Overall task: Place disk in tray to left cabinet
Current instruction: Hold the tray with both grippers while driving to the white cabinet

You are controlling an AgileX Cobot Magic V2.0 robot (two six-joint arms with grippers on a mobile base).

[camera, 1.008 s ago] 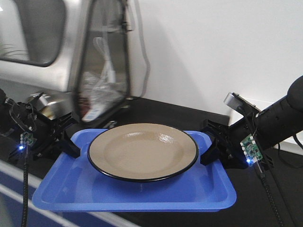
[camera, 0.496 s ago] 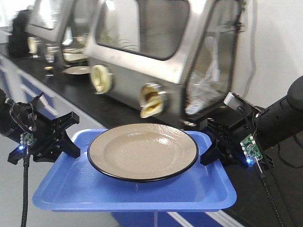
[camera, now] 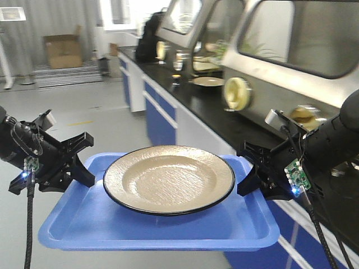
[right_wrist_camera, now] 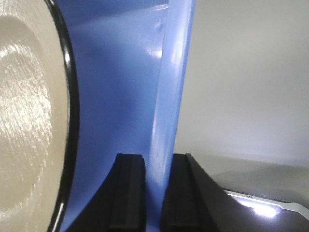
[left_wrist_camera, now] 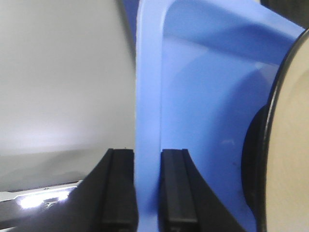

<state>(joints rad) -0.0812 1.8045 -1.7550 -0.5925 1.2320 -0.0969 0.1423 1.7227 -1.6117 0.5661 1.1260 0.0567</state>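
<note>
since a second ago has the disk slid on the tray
No. Against the tray, the disk holds the same spot, toward the far rim as before.

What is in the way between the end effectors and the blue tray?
Nothing visible. The left end effector and the right end effector each pinch a short-side rim of the blue tray, with the plate resting in it.

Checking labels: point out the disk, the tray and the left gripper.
disk (camera: 168,178), front view, beige centre.
tray (camera: 157,230), front view, bare near floor.
left gripper (left_wrist_camera: 147,189), left wrist view, midway between fingertips.
</note>
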